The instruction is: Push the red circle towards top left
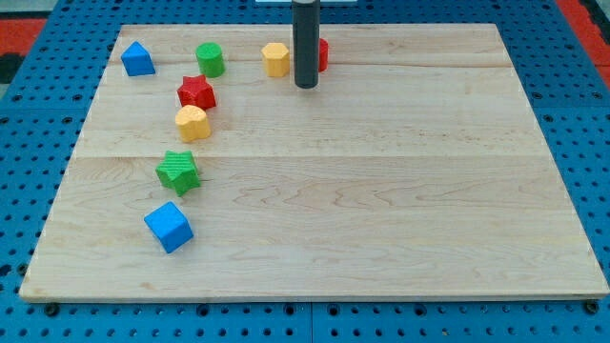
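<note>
The red circle [322,54] sits near the view's top centre, mostly hidden behind my dark rod. My tip [305,86] rests on the board just in front of it, at its lower left. A yellow hexagon [275,59] stands right beside the rod on the left. Whether the rod touches the red circle cannot be told.
A green circle [210,59] and a blue block [137,60] lie at the top left. A red star [196,92], a yellow heart [192,123], a green star [178,171] and a blue cube [169,227] run down the left side of the wooden board [381,191].
</note>
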`<action>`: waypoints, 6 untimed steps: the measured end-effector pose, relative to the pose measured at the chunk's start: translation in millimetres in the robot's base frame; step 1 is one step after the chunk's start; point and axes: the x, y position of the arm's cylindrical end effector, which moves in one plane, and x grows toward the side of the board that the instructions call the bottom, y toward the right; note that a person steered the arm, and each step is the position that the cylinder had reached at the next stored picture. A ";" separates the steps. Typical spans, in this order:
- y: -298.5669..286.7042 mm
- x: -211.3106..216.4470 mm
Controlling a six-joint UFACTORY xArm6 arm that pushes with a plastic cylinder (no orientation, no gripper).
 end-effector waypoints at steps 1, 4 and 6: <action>45.0 -15.3; -52.2 -90.6; -16.6 -58.0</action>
